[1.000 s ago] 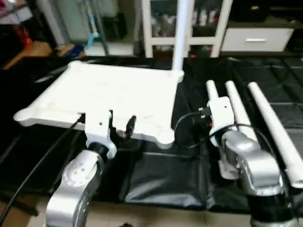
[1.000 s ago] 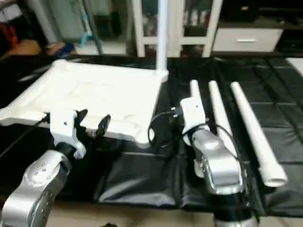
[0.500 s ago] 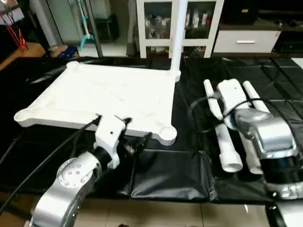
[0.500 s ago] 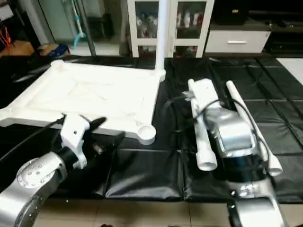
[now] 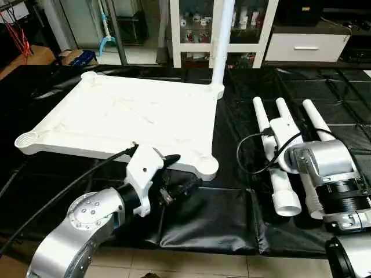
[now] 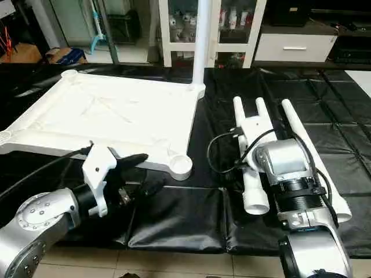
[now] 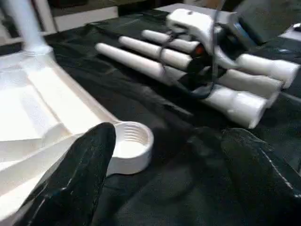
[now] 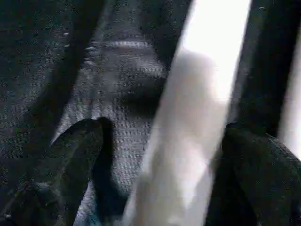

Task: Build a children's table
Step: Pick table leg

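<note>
Three loose legs (image 5: 272, 150) lie side by side on the black mat (image 5: 208, 220) toward the right side of it, narrow ends pointing to the far edge, wide open ends toward the near edge. One more leg (image 5: 221, 40) already stands upright, seated in the tabletop's far right corner socket.

And the tabletop (image 5: 124, 119) itself lies flat on the left half of the mat, underside up, ribs showing across its face. Its near right corner socket (image 7: 131, 143) sits open and round, threads visible inside its rim in the left wrist view.

Left end effector (image 5: 177, 176) hovers just off the near edge of the tabletop, close beside that empty near right socket, with its two black fingers (image 7: 77, 176) spread well apart and nothing between them. It touches neither the tabletop nor any leg.

Over on the right, the right end effector (image 8: 162, 174) reaches down over the loose legs, its white wrist housing (image 5: 283, 134) sitting above them. From the right wrist view, its black fingers (image 8: 66, 160) stand wide apart on either side of one white leg, straddling it; whether the pads touch it, I cannot tell.

Behind the mat stands a white glass-door cabinet (image 5: 223, 26), with a white drawer unit (image 5: 304, 46) to its right.
</note>
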You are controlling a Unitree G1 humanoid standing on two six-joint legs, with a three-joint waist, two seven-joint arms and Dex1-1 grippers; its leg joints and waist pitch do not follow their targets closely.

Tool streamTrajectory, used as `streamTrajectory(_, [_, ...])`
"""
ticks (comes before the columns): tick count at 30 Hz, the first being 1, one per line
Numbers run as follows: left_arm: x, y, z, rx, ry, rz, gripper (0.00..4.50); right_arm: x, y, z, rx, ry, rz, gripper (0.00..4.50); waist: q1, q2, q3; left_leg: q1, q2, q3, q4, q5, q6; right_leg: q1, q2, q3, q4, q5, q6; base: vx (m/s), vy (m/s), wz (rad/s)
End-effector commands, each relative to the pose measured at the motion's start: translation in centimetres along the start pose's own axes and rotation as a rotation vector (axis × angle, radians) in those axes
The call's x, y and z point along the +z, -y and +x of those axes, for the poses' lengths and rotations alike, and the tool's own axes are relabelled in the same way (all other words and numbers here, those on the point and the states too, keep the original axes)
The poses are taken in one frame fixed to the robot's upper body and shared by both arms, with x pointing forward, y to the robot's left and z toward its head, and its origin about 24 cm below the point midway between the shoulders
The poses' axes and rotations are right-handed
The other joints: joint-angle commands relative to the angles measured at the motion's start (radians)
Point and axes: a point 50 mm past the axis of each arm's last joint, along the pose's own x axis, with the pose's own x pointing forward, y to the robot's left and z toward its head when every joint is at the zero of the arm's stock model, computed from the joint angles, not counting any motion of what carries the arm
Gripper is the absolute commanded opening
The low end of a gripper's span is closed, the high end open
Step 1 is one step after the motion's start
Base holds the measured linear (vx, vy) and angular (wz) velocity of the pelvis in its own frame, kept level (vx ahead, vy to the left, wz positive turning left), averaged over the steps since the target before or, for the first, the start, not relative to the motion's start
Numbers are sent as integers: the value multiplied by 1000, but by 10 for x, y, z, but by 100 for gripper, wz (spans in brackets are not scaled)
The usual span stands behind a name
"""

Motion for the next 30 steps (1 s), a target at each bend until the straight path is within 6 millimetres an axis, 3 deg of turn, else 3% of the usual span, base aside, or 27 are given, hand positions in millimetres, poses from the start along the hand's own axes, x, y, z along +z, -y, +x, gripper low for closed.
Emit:
streamTrajectory(1, [4,4,-1,-34,-2,15,399,3,-3,0,16,-6,-3,418,4,-19,-62,19,96,-36,-75,-142,4,39,-119,65,-82,-200,-208,0,0,0])
streamTrajectory(3, [2,7,-1,-56,-22,4,399,2,-3,0,20,-13,-13,410,8,-22,-60,22,96,-32,-75,-162,-6,36,-120,67,-86,-243,-197,0,0,0])
streamTrajectory(7, [1,9,-2,-67,-22,-13,399,2,-1,1,22,-24,-19,369,9,-19,-60,23,97,-28,-77,-171,-27,32,-117,66,-87,-275,-174,0,0,0])
streamTrajectory(18, [2,15,-3,-159,-44,-66,399,-2,2,3,17,-45,-29,275,11,-19,-65,18,95,-24,-73,-125,-14,36,-115,67,-82,-213,-182,0,0,0])
streamTrajectory(26, [4,14,-4,-140,-48,-43,399,-6,3,6,14,-50,-11,197,12,-10,-63,23,97,-27,-75,-170,-31,34,-116,67,-85,-250,-179,0,0,0])
streamTrajectory(30, [7,11,-5,-134,-43,-30,399,-6,5,5,10,-30,12,181,11,-9,-63,24,97,-27,-76,-173,-35,33,-113,67,-85,-246,-177,0,0,0])
